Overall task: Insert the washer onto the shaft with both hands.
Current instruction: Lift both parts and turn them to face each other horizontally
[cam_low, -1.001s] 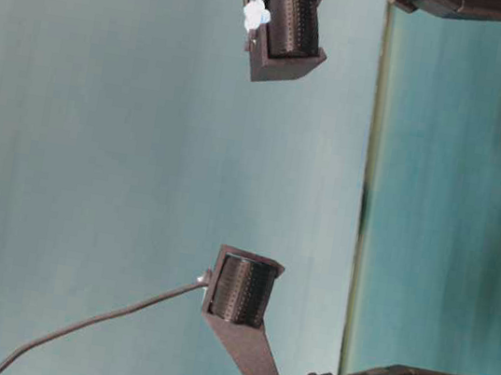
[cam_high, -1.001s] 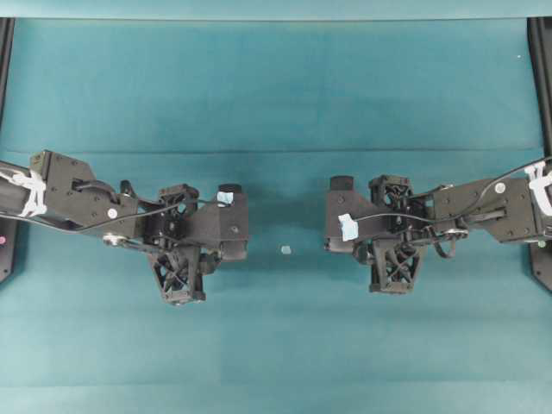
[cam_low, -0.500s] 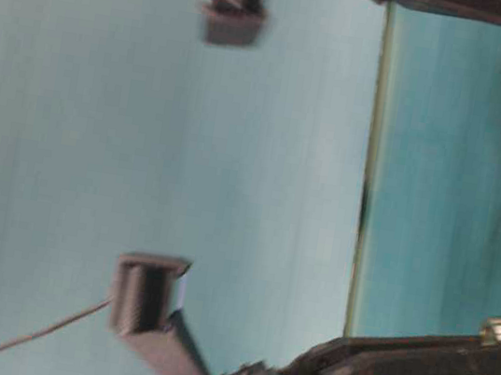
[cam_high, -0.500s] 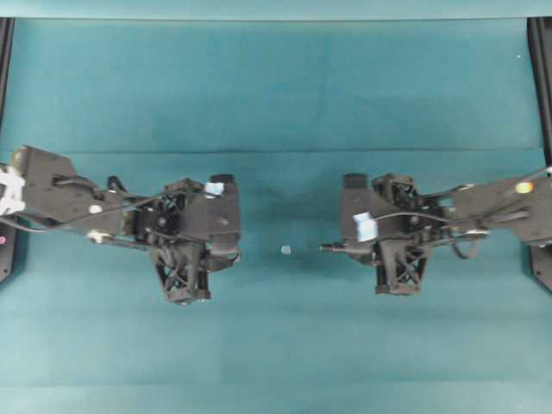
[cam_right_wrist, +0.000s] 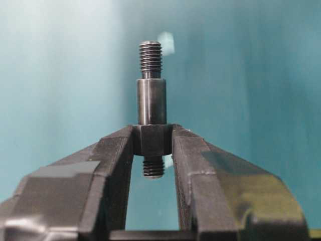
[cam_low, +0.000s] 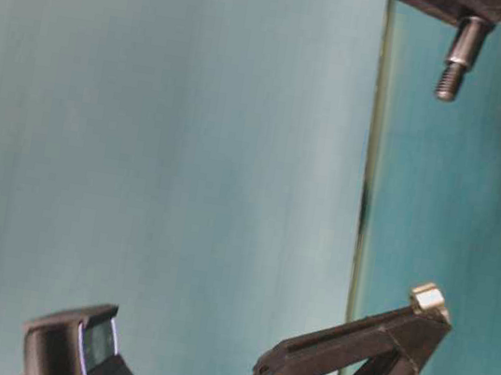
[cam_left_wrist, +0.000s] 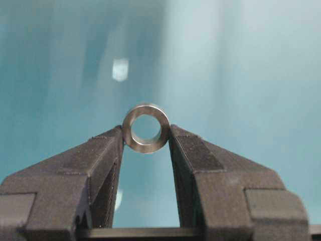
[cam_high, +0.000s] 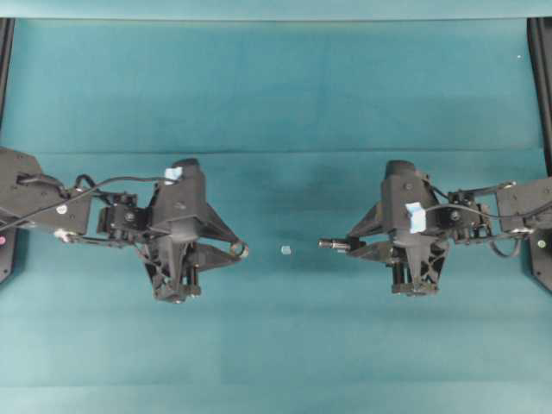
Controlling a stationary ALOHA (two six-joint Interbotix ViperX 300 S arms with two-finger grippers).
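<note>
The washer (cam_left_wrist: 145,147), a small silvery ring, is pinched by its rim between the tips of my left gripper (cam_left_wrist: 146,135), its hole facing the camera. From overhead it shows at the left gripper's (cam_high: 236,250) tip as the washer (cam_high: 240,250). My right gripper (cam_right_wrist: 153,136) is shut on the hex collar of the shaft (cam_right_wrist: 151,100), whose threaded end points away from the camera. Overhead, the shaft (cam_high: 333,245) sticks out leftward from the right gripper (cam_high: 350,245), toward the washer across a gap. At table level, the washer (cam_low: 427,297) and shaft (cam_low: 458,56) are apart.
A tiny pale chip (cam_high: 285,250) lies on the teal cloth (cam_high: 276,103) between the two grippers. Black frame rails (cam_high: 7,52) run along the left side and the right edge (cam_high: 542,60) of the table.
Both arms rose and turned their wrists, so the fingertips now point at each other. The washer and the shaft have come into view at the tips.
</note>
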